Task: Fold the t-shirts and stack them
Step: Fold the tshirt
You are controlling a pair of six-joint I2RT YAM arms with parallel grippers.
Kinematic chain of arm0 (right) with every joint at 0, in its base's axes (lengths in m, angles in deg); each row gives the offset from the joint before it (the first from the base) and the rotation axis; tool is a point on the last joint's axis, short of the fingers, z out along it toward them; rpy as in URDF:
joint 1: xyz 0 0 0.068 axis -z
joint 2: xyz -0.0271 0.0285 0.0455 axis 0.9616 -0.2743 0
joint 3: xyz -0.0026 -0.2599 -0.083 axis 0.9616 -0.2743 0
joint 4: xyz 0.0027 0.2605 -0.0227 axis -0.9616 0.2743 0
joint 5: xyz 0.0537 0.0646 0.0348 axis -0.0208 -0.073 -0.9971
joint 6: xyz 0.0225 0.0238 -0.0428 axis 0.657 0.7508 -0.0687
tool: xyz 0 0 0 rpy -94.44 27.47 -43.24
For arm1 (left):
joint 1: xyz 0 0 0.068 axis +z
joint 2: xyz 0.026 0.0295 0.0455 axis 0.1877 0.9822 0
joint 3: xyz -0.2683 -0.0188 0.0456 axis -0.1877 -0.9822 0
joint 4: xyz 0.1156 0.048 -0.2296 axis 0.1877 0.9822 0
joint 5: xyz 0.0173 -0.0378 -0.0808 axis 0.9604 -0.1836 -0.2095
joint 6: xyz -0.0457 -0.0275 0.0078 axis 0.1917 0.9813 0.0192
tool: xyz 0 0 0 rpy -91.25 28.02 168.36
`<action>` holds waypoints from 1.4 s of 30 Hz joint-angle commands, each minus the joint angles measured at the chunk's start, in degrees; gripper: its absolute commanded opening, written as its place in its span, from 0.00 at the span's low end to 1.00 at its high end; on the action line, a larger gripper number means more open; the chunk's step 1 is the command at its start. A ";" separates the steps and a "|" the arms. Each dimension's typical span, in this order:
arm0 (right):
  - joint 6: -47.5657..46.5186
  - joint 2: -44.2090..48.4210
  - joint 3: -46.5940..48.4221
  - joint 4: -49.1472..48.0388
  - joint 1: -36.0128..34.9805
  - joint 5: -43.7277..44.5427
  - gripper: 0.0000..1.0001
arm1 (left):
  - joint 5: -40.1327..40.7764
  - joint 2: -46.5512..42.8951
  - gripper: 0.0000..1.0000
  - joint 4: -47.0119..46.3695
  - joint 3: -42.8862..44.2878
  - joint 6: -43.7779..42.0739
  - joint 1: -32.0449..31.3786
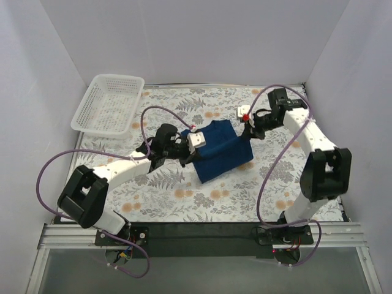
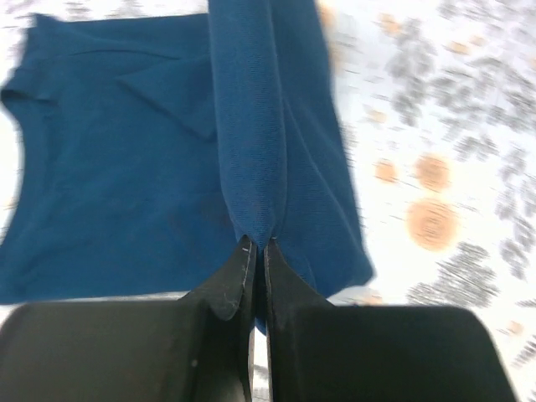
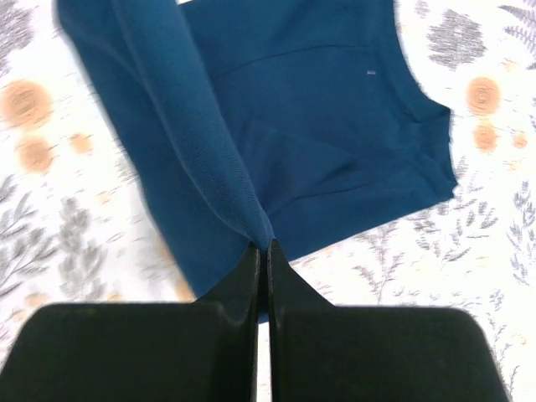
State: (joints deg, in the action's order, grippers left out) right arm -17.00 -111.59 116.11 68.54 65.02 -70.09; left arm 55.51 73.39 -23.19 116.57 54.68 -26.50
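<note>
A dark navy-blue t-shirt [image 1: 222, 150] lies partly folded in the middle of the flowered table; its chest print does not show. My left gripper [image 1: 185, 144] is at its left edge, shut on a pinched ridge of the t-shirt [image 2: 251, 151] that runs up from the jaws. At the shirt's right edge, my right gripper [image 1: 246, 131] is shut on another raised fold of the t-shirt [image 3: 218, 159]. In both wrist views the held cloth is lifted above the flat part of the shirt, and the collar [image 3: 419, 109] shows in the right wrist view.
A white mesh basket [image 1: 108, 103] stands at the back left corner. White walls close the table on three sides. A flowered tablecloth [image 1: 184, 196] covers the surface around the shirt.
</note>
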 commanded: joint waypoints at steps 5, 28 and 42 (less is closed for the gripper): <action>11.85 -16.40 19.11 -4.58 -1.13 -2.67 0.01 | -1.27 6.49 0.00 -4.63 8.14 2.83 8.05; 40.16 -30.30 22.47 -37.27 -6.32 7.96 0.01 | 15.77 19.06 0.00 -11.48 12.11 4.59 13.06; 42.71 -30.57 20.01 -41.23 -7.29 13.41 0.01 | 18.34 21.26 0.00 -14.56 12.72 4.33 13.59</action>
State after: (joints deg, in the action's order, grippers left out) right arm 24.51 -142.72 137.05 30.86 57.66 -59.49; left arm 72.41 94.26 -35.80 126.90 59.62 -13.50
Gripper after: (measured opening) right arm 0.013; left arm 0.031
